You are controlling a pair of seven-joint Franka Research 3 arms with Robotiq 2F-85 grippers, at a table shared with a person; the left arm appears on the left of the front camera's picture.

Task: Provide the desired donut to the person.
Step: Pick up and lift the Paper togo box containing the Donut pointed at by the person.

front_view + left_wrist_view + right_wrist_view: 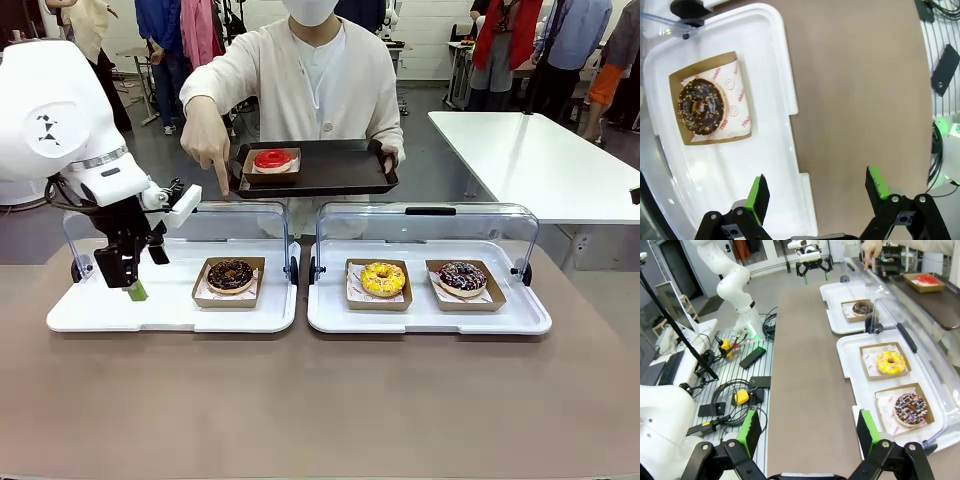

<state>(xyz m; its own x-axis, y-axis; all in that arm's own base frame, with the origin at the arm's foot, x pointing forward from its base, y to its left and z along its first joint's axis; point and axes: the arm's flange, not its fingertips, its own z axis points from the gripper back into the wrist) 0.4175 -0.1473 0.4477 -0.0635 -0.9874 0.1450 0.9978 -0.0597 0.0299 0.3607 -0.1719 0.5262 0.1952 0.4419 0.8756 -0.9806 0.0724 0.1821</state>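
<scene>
1. The left fingers (137, 289) are spread wide and hold nothing. They hang over the left end of the left white tray (110, 318).
2. The right fingers (807, 435) are spread wide and empty too, well apart from that tray.
3. The person (320, 90) points a hand (205, 140) down at the back of that tray, so I think the chocolate donut (231, 275) is the wanted one. It sits in the tray's right half.
4. The fingers could squash the soft donut if they pinch it and not its brown box (203, 292). The thin box could bend and tip it out. The arm could bump the tray's raised clear lid (250, 215).
5. The donut is round and dark brown, with light crumbs on top.
</scene>
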